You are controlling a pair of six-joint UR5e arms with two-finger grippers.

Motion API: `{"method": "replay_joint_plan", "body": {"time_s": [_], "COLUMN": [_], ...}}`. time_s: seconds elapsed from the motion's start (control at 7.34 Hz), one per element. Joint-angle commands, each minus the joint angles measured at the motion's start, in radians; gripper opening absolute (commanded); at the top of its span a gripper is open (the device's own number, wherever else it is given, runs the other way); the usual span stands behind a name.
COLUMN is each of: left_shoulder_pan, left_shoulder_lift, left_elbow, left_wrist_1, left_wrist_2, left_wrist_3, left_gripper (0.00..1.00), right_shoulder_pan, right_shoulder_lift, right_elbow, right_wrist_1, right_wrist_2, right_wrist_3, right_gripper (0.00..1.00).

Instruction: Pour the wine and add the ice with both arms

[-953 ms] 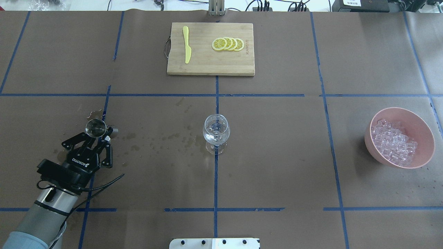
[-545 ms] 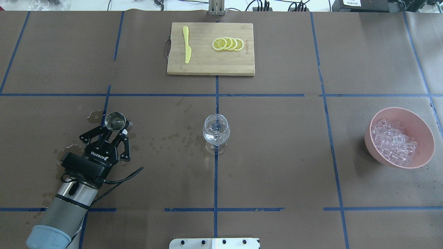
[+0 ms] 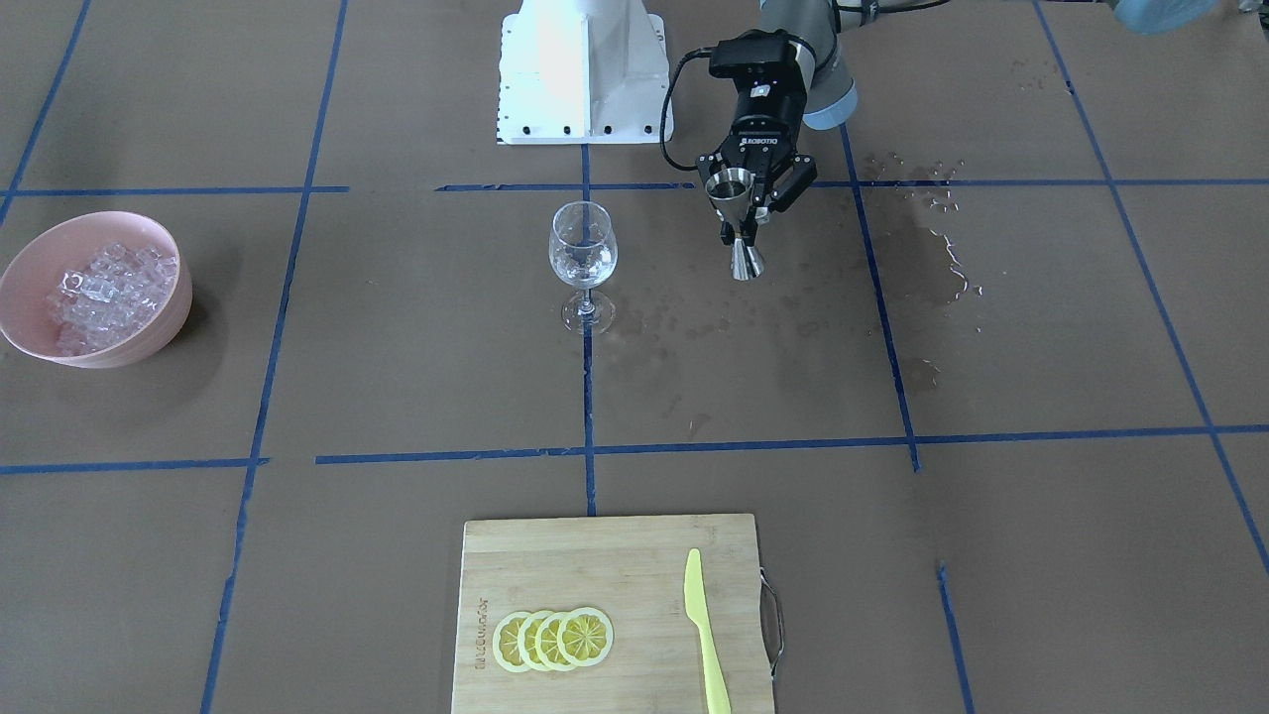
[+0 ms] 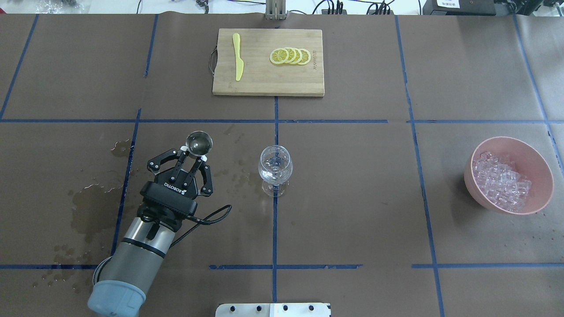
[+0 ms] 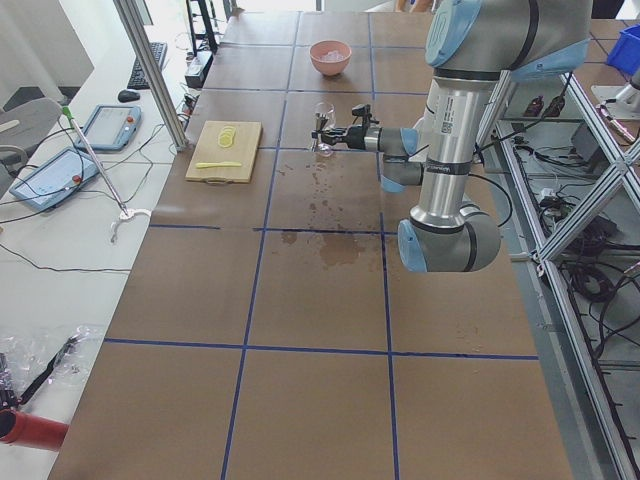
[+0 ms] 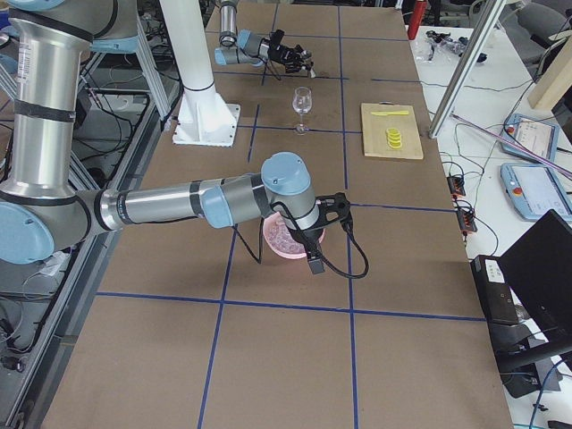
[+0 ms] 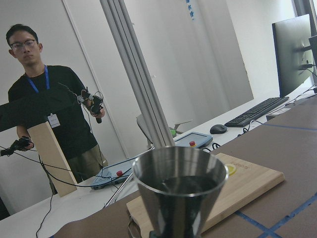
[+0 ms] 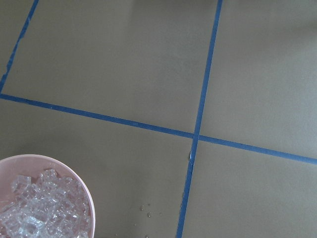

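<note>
My left gripper (image 4: 194, 154) is shut on a steel jigger (image 4: 199, 143), held upright above the table and left of the wine glass (image 4: 275, 169). In the left wrist view the wine (image 7: 181, 184) lies dark inside the jigger's cup (image 7: 181, 198). The front view shows the jigger (image 3: 739, 223) apart from the clear stemmed glass (image 3: 583, 260). The ice (image 4: 502, 182) fills a pink bowl (image 4: 539, 167) at the right. My right gripper (image 6: 335, 210) hovers over that bowl (image 6: 286, 239); it is open. The right wrist view catches the ice (image 8: 34, 208) at its lower left.
A wooden cutting board (image 4: 264, 83) with lemon slices (image 4: 291, 56) and a yellow knife (image 4: 238, 57) lies at the far middle. Wet stains (image 4: 94, 202) mark the paper on the left. The white base block (image 3: 585, 69) stands in front of the glass. A person (image 7: 49, 109) stands beyond the table.
My left arm has carried the jigger to the right and slightly forward, nearer the wine glass. The wet patch it covered now shows. Glass, bowl and board have not moved.
</note>
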Motion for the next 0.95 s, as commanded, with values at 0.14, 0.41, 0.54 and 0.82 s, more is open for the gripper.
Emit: {"method": "replay_joint_plan", "body": {"time_s": [0.14, 0.41, 0.54, 0.82], "left_shoulder_pan": [0.018, 0.023, 0.023, 0.021], "left_shoulder_lift": [-0.132, -0.161, -0.169, -0.186], "left_elbow": [0.000, 0.001, 0.001, 0.001], "left_wrist_1": [0.298, 0.357, 0.365, 0.403], "left_wrist_2": [0.000, 0.001, 0.001, 0.005], "left_wrist_3": [0.002, 0.043, 0.069, 0.249], "left_gripper": [0.00, 0.00, 0.00, 0.00], "right_shoulder_pan": [0.000, 0.000, 0.000, 0.000], "right_shoulder_lift": [-0.010, -0.010, -0.013, -0.016], "right_elbow": [0.003, 0.001, 0.001, 0.001], "right_wrist_1": [-0.001, -0.001, -0.001, -0.001], "right_wrist_2": [0.001, 0.001, 0.001, 0.001], "right_wrist_3": [0.000, 0.000, 0.002, 0.000], "right_gripper": [1.00, 1.00, 1.00, 1.00]}}
